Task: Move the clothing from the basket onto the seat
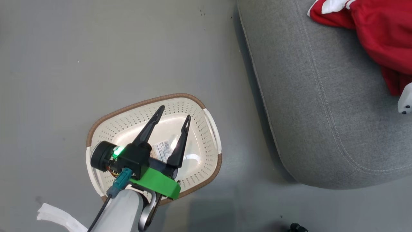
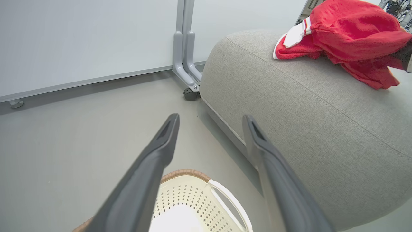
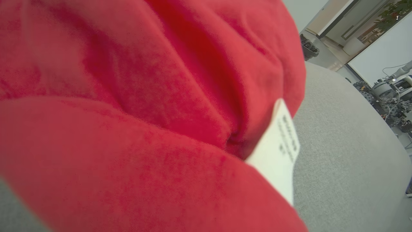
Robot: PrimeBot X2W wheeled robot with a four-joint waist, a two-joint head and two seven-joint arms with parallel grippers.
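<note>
Grey floor carries the basket, left gripper open-jawed above it; clothing lies at the far corner of the seat, beside the right gripper, whose state cannot be told.

My left end effector splayed over the open basket, floor free to my left and ahead, seat flank walling my right, partition leg and caster beyond, right wrist camera smothered by red clothing, probably touching.

Crumpled red clothing on grey seat
</note>
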